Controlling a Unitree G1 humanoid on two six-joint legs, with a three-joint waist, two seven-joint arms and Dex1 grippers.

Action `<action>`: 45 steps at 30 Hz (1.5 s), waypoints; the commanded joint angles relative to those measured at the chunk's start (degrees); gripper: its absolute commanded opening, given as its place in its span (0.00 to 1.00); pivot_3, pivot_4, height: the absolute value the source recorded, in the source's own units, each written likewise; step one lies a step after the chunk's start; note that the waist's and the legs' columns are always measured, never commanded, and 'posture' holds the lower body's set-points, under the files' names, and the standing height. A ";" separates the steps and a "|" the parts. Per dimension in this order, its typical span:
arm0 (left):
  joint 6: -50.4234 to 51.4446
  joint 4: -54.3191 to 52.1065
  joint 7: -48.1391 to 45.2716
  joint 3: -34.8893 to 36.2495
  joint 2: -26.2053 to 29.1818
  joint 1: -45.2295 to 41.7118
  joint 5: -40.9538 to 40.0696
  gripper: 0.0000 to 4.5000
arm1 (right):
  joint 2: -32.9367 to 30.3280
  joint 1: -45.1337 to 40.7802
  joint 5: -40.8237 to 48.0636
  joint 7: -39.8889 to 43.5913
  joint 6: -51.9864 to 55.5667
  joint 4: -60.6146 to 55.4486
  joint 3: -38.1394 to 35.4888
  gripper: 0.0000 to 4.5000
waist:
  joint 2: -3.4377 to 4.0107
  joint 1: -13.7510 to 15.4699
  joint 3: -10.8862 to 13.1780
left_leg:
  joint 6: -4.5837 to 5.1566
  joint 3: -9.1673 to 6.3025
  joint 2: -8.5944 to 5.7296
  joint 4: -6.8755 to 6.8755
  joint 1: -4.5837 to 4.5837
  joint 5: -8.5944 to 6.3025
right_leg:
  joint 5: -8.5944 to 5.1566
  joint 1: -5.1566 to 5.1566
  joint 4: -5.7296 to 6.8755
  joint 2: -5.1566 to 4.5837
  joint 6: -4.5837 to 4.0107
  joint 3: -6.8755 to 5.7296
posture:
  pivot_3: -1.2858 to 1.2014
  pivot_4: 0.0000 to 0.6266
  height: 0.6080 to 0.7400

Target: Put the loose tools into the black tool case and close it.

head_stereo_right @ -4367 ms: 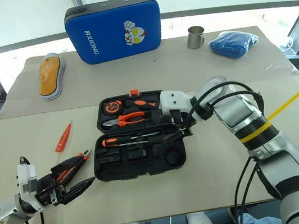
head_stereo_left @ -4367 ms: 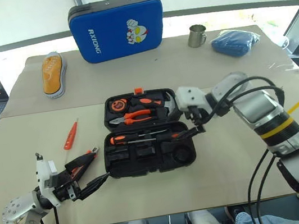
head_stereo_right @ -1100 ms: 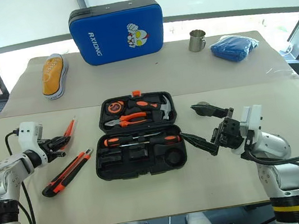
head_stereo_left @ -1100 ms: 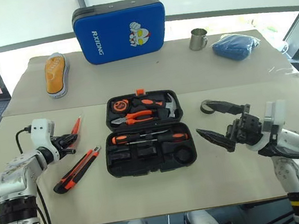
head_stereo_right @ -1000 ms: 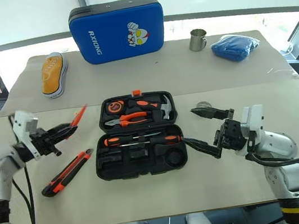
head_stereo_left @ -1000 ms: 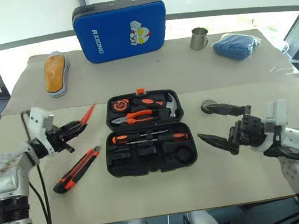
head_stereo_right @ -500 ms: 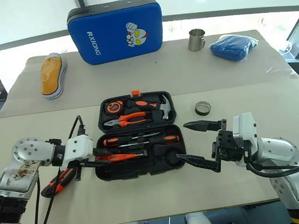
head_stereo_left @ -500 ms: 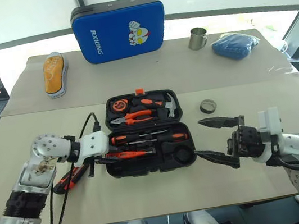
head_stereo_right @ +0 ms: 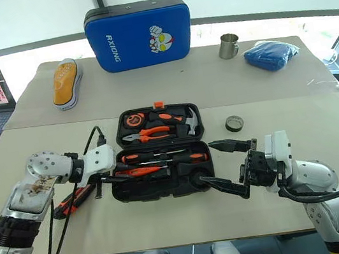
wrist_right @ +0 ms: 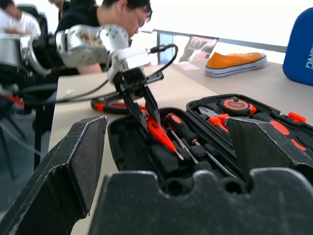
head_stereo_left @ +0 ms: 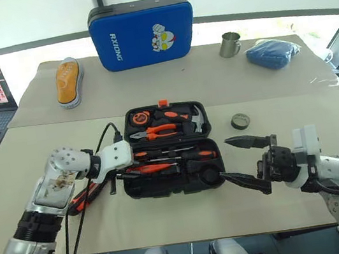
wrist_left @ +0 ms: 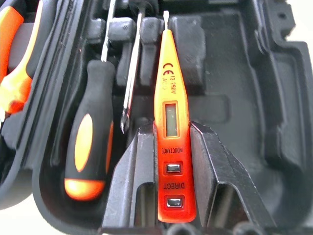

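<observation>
Near right: right gripper [head_stereo_left: 251,163] hangs just off the near right corner of the black tool case [head_stereo_left: 171,146], fingers spread wide, holding nothing.

Near left: left gripper [head_stereo_left: 124,171] reaches in over the case's near half from the left, its fingers [wrist_left: 215,181] pinching the slim red screwdriver [wrist_left: 171,147] by the handle end. The tip points along the slots, beside the two long screwdrivers [head_stereo_left: 177,153] already lying in the tray. From the wrist view the red tool looks lined up over a moulded channel, though I cannot tell whether it is seated yet.

Just left of the case, on the counter [head_stereo_left: 171,217], partly under the left arm: utility knife [head_stereo_left: 81,200], still loose.

Right of the case, apart from it: small black tape roll [head_stereo_left: 240,121], loose on the counter.

Case lies open, lid half on the far side carrying pliers, hammer and tape measure; orange latch [head_stereo_left: 163,103] at its far edge.

Far edge: orange shoe, blue case, steel mug, blue cloth — not part of the job.

Step in hand, as I read it: placing the red screwdriver. The next move calls for lowering it into its slot and letting go. Knife and tape roll are left to stow, then the lid to shut.
</observation>
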 commanded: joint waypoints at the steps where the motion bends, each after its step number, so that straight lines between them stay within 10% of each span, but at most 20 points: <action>1: 1.93 -3.26 1.02 -0.62 -0.43 -1.88 0.07 0.11 | -1.18 1.33 1.84 0.30 1.38 -1.92 -1.71 1.00 | 0.00 0.02 0.00 | 0.00 -0.02 -0.01 0.00 -0.01 0.00 | 0.00 0.00 0.00 0.00 0.00 -0.01 | 0.52 0.24 1.00; 23: -0.76 -0.60 -1.22 -7.29 2.57 -1.66 7.33 0.11 | -1.51 2.84 -0.98 1.44 0.16 -0.83 -1.22 1.00 | 0.01 -0.42 -0.01 | 0.01 0.00 0.03 -0.01 0.10 -0.01 | 0.00 0.09 -0.01 0.08 0.00 0.02 | 0.52 0.24 1.00; 33: -5.47 -0.03 -2.99 4.92 -1.17 -1.98 -7.29 0.94 | -1.41 3.50 -0.91 2.49 0.38 -0.37 -1.09 1.00 | 0.00 -0.37 0.00 | 0.01 -0.10 0.04 0.01 0.00 -0.01 | 0.00 0.00 0.00 0.06 0.00 0.02 | 0.52 0.24 1.00; 38: -5.05 0.55 -3.93 10.61 -3.92 -0.71 -16.56 0.94 | -1.40 3.83 -1.02 3.09 0.41 0.19 -1.14 1.00 | 0.00 -0.37 0.00 | 0.01 -0.21 0.03 0.03 0.00 -0.01 | 0.00 0.01 0.01 0.04 0.00 0.01 | 0.52 0.24 1.00; 45: -12.34 9.35 -2.55 8.72 -6.09 3.25 -11.95 0.45 | -0.91 3.75 -1.50 3.10 0.30 0.61 -0.75 1.00 | 0.00 -0.37 0.00 | 0.01 -0.28 0.00 0.03 0.04 -0.01 | 0.00 0.04 0.02 0.04 0.00 0.01 | 0.52 0.24 1.00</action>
